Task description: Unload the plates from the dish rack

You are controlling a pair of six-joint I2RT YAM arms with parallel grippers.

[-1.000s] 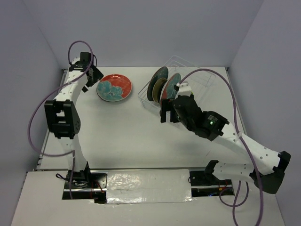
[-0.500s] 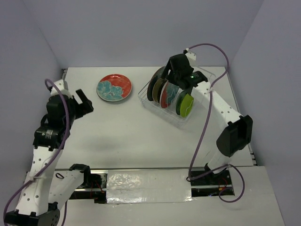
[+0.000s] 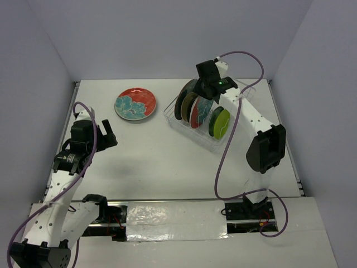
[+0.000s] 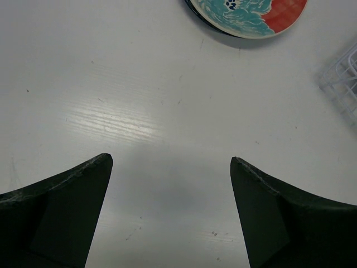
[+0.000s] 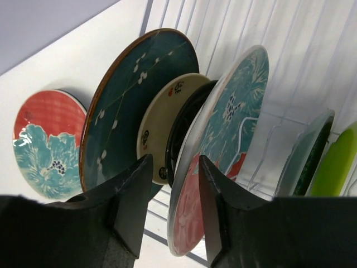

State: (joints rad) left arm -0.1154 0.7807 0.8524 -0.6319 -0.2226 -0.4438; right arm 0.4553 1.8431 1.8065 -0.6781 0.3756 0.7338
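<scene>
While the left tool (image 4: 170, 159) is held wide open and empty over the desk (image 4: 167, 100), the right tool (image 5: 174, 159) is set narrowly apart at the red-and-teal plate (image 5: 228, 123) in the dish rack (image 5: 295, 61); contact cannot be told. The left tool has since been drawn back. A flat plate (image 4: 245, 17) is cut off in the left wrist view.
</scene>
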